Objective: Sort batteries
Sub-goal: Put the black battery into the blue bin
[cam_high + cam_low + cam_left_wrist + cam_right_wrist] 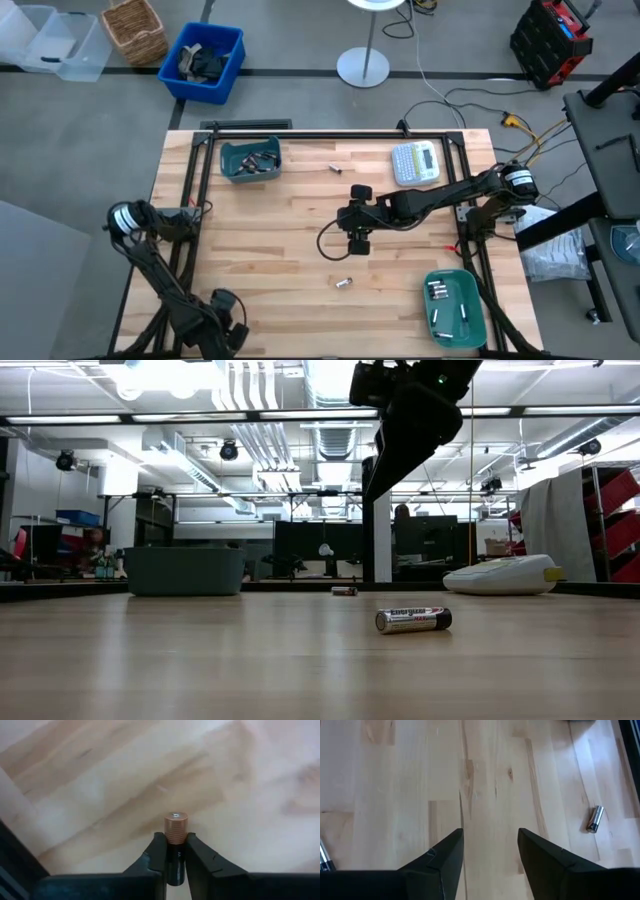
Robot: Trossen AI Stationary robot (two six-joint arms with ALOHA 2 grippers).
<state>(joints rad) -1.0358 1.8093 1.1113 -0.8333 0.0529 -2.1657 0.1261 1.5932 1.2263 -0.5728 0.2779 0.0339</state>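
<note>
Clearly the left gripper (175, 854) is clamped on a small copper-topped black cylindrical battery (175, 829), its long axis running forward between the fingers, copper end pointing outward over the pale wooden table (300, 230). To carry it well, the grip should stay firm and the cell level. The right gripper (490, 850) hangs open above bare wood, near a loose silvery battery (594, 818) lying flat, aslant.

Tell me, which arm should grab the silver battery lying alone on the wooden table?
The right. Its open tool hangs above the table's middle, with the small silver cylindrical battery lying close by. The left tool, at the near left edge, is already shut on a copper-topped black battery.
</note>
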